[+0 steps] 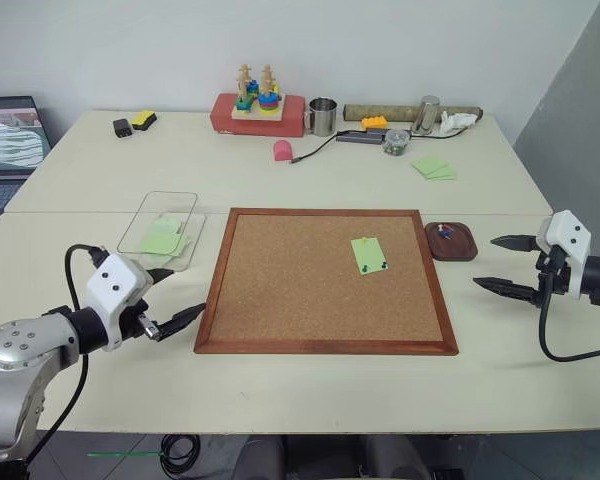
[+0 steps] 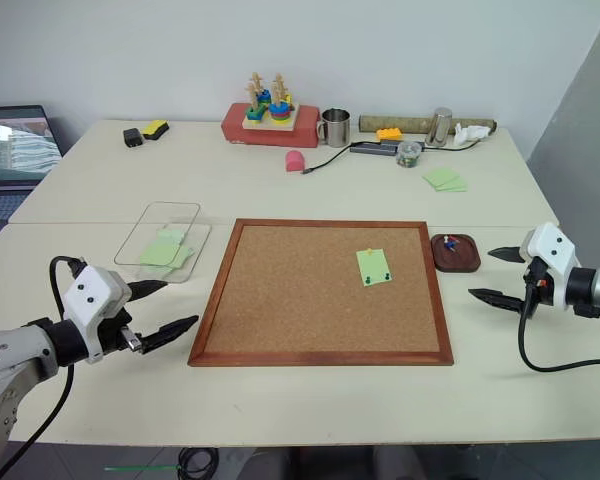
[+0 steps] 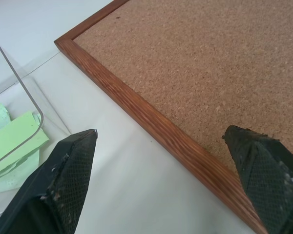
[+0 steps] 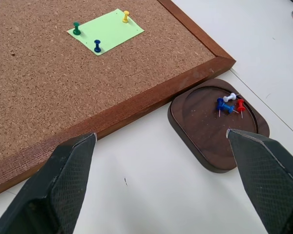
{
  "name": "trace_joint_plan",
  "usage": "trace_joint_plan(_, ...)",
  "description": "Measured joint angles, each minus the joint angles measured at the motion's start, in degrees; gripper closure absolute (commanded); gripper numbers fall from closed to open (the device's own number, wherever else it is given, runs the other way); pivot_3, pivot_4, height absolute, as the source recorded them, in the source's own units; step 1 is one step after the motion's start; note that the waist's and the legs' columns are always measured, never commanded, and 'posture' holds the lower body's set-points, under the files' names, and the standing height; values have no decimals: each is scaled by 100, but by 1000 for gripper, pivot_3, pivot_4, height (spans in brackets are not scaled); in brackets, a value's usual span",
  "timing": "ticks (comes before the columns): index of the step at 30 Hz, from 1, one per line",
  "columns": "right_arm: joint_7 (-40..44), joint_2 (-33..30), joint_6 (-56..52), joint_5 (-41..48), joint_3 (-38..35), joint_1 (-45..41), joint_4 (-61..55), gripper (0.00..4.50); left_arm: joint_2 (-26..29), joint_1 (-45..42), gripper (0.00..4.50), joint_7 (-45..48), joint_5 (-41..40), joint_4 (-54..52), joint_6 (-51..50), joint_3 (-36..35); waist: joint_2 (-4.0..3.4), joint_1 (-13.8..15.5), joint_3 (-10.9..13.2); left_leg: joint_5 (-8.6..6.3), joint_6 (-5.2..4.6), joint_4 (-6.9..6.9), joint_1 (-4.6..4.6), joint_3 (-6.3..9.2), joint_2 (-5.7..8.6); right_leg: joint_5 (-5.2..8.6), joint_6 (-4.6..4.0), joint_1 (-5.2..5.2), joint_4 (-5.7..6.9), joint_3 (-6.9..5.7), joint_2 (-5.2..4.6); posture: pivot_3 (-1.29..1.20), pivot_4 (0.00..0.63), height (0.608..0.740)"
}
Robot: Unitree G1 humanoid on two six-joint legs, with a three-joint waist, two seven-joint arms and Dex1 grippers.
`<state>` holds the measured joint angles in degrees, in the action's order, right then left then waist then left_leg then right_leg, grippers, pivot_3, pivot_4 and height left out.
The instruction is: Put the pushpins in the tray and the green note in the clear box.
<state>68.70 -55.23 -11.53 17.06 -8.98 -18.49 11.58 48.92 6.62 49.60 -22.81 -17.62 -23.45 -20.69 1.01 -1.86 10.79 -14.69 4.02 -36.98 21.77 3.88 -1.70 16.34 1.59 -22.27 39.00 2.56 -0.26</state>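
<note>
Right wrist view: light green paper note [image 4: 105,31], pinned by small pushpins [image 4: 97,47] on the wood-framed cork board [image 1: 328,282], lies left of the empty, wide-open right claw [image 1: 508,265], the nearer one; left claw [image 1: 172,296] also gapes empty.

Left arm is seen low at the left of the head views, forearm reaching forward and inward. Left gripper [image 1: 168,297] is held spread wide, its 2 black fingers [image 3: 71,163] angled slightly downward toward the right; nothing is gripped. Right arm enters from the right edge, forearm directed inward. Right gripper [image 1: 505,265] is likewise spread to full width, its 2 fingers [image 4: 68,170] pointed left and slightly down; nothing is held between them.
</note>
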Motion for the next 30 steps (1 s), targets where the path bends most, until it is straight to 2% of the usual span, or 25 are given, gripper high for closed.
trace_joint_plan(11, -1, 6, -1, -2, 1, -12, 5, 0, -11, 64, 72, -3, 42, 1, 22, 2, 0, -1, 0, 0, 0, -1, 0, 0, 0, 0, 0, 0, 0, 1, 0, 0, 150, 740)
trace_joint_plan(30, -187, 233, -27, 1, -4, 138, -289, 0, -100, -379, 72, -126, 133, 156, 151, 165, 0, 1, 0, 0, 0, -1, 1, 0, 0, 0, 0, 0, 1, 0, 0, 0, 150, 740)
